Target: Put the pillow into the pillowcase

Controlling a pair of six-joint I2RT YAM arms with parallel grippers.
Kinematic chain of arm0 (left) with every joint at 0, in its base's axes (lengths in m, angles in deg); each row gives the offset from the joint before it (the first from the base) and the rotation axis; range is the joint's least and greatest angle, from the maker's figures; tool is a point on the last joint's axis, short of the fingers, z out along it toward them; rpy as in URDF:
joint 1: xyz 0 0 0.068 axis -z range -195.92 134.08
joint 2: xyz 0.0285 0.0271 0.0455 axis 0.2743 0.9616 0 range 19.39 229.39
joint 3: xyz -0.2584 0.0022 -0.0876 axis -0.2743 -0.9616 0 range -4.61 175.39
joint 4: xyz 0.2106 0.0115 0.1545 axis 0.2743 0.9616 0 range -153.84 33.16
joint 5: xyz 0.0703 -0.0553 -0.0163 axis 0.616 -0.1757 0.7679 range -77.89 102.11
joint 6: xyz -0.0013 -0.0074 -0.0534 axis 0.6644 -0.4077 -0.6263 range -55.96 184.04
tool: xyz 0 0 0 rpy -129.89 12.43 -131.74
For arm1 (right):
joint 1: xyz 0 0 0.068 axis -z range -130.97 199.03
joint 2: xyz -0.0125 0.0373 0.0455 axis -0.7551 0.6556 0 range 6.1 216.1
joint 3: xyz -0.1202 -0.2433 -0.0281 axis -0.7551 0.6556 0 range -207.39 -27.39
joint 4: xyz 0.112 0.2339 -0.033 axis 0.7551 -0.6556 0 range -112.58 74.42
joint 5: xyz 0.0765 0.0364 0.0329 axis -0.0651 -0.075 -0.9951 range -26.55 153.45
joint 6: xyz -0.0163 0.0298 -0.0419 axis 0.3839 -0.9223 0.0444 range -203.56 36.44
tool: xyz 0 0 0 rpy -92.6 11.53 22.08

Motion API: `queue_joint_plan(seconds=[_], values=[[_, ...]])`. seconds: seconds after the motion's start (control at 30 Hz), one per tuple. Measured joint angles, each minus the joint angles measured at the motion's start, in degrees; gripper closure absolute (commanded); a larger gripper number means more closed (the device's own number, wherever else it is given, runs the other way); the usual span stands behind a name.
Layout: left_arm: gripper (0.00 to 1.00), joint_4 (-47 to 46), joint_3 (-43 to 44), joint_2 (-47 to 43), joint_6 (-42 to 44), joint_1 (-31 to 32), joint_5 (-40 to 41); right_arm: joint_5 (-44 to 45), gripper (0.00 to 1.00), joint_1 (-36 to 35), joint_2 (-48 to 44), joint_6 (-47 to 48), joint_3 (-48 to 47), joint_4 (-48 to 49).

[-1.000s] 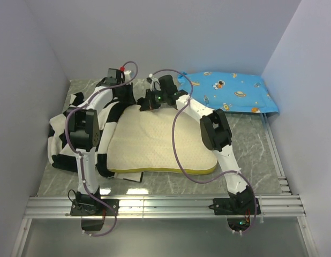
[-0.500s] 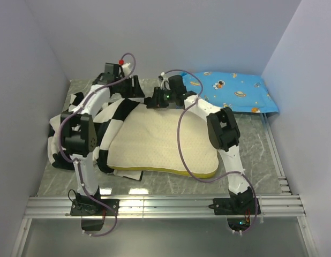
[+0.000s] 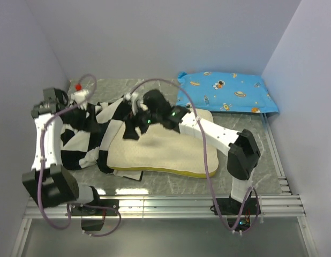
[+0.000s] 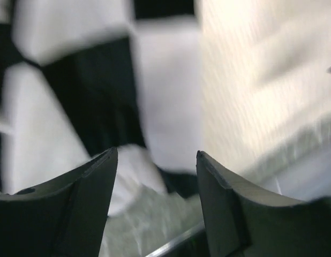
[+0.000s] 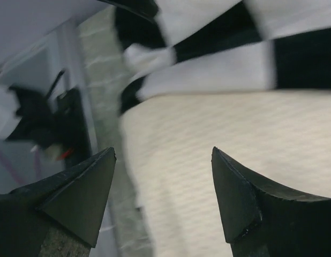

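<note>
Pillow (image 3: 171, 152) flat mid-table (image 3: 246, 139); pillowcase (image 3: 82, 140) bunched, lapping its left edge. Right gripper (image 5: 163, 152) wide, empty, over pillow's far-left corner. Left gripper (image 4: 156, 155) spread, empty, above pillowcase, pillow just beside.

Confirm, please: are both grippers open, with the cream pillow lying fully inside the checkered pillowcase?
Not quite. Both the left gripper and the right gripper are open, but the cream pillow is not fully inside: the top external view shows most of it bare, with the checkered pillowcase overlapping only its left edge.
</note>
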Motion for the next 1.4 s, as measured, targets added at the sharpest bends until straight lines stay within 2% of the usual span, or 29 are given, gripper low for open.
queue_joint_plan(seconds=[0.1, 0.2, 0.33, 0.43, 0.5, 0.53, 0.6, 0.63, 0.7, 0.8, 0.87, 0.9, 0.93, 0.97, 1.07, 1.17, 1.4], values=[[0.37, 4.20, -13.00, -8.48, 7.69, 0.85, -0.81, -2.60, 0.25, -4.87, -1.31, -3.10, 7.91, 2.64], [0.39, 5.22, -24.46, -17.77, 12.55, 1.01, -0.63, -3.69, 0.25, -5.35, -0.22, -8.15, 14.84, 4.83], [0.39, 3.45, -31.39, -25.97, 15.23, 1.33, -0.22, -1.73, 0.24, -6.05, 2.43, -13.49, 16.96, 7.65], [0.44, -1.46, -32.63, -26.45, 14.88, 2.10, 0.33, -0.20, 0.25, -7.41, 5.14, -17.20, 14.95, 10.32], [0.48, -5.11, -33.51, -25.59, 13.84, 2.99, 1.46, 0.20, 0.34, -8.07, 8.02, -20.26, 12.63, 12.37], [0.50, -6.97, -34.03, -24.94, 13.25, 3.58, 1.92, 0.22, 0.43, -8.22, 9.11, -21.33, 12.02, 13.18], [0.50, -9.60, -34.80, -23.47, 12.31, 4.39, 2.56, 0.22, 0.51, -8.24, 11.32, -23.93, 11.08, 14.43], [0.49, -10.36, -34.99, -22.91, 12.04, 4.74, 2.58, 0.24, 0.59, -8.13, 12.22, -25.16, 11.02, 15.17], [0.45, -11.13, -35.08, -21.90, 11.67, 5.42, 2.29, 0.07, 0.66, -7.63, 13.49, -27.02, 10.99, 15.96], [0.46, -11.91, -35.23, -21.75, 11.65, 6.29, 2.01, -1.07, 0.76, -6.71, 14.73, -29.05, 9.99, 16.35], [0.50, -12.81, -35.95, -21.99, 11.37, 6.86, 2.23, -2.08, 0.86, -6.23, 15.80, -30.03, 8.70, 16.70], [0.56, -13.38, -36.41, -22.01, 11.13, 7.26, 2.58, -2.51, 0.91, -6.12, 16.37, -30.47, 8.09, 16.83], [0.61, -14.03, -36.89, -21.99, 10.60, 7.72, 2.97, -2.99, 1.00, -6.03, 16.83, -30.93, 7.56, 16.87], [0.76, -14.75, -37.40, -21.86, 10.12, 8.17, 3.56, -3.45, 1.00, -5.90, 17.22, -31.41, 7.21, 16.92], [0.94, -15.61, -37.68, -20.85, 9.77, 8.79, 4.15, -4.66, 1.00, -5.25, 17.62, -32.83, 6.99, 17.16], [1.00, -14.34, -37.07, -20.61, 11.50, 8.98, 2.89, -5.68, 1.00, -4.44, 17.62, -34.40, 6.99, 17.62], [1.00, -5.03, -31.93, -21.77, 18.82, 14.49, 0.96, -6.47, 1.00, -2.19, 18.62, -38.42, 4.17, 18.49]])
